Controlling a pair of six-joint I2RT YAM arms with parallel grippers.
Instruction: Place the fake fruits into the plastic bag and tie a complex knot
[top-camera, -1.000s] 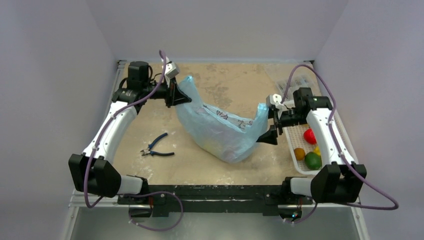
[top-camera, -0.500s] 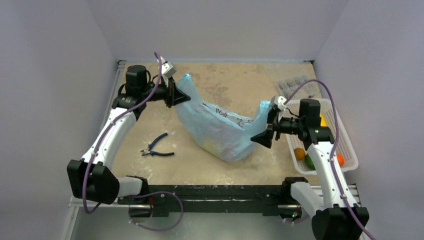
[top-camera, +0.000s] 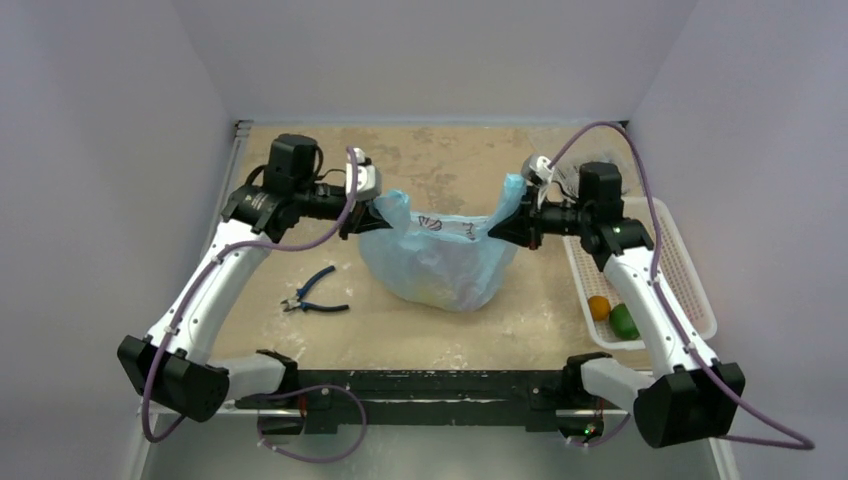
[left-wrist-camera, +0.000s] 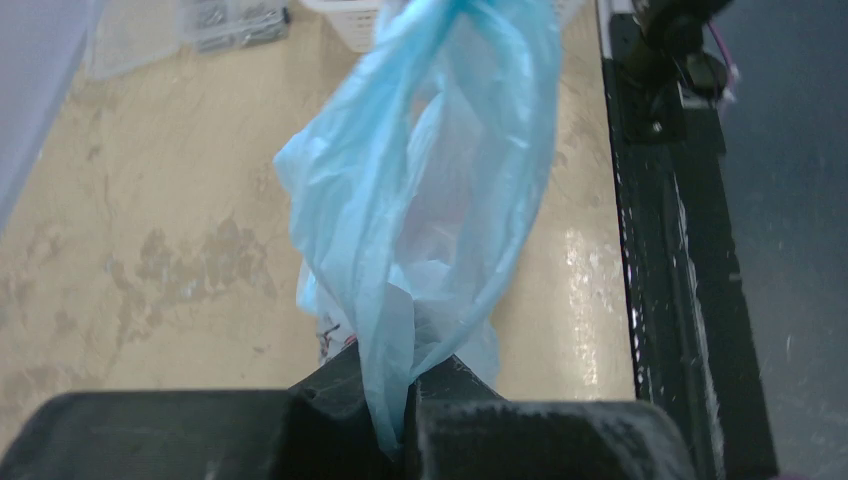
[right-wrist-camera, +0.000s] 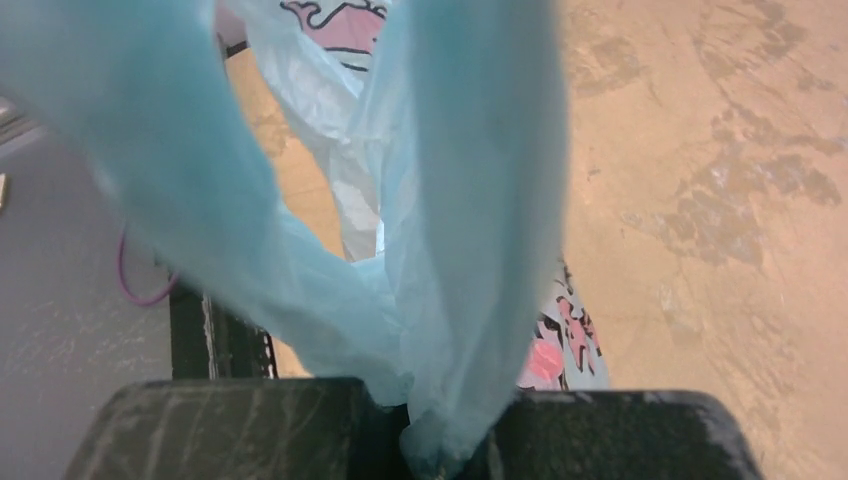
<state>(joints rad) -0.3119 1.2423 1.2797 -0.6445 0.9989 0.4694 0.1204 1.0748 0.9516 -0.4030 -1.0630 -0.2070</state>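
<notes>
Between closer-drawn left fingers and right fingers, plastic bag, clenched by both.

Translucent light-blue plastic bag: pale cyan film, nearly white where it thins out. Prints are pink and white with dark outlines. Pink whale print is clear in the right wrist view. A yellowish tint shows through the bag's lower front.

Small round orange plastic fruit and glossy green plastic fruit are in the white slotted plastic basket.

Pliers: blue handles, dark head.

Tabletop: tan, with paler blotches and brownish stains.

Left arm and right arm: white shells, black joints. Cabling is purple.

Left gripper is matte black. Right gripper is black with grey dust speckle.
</notes>
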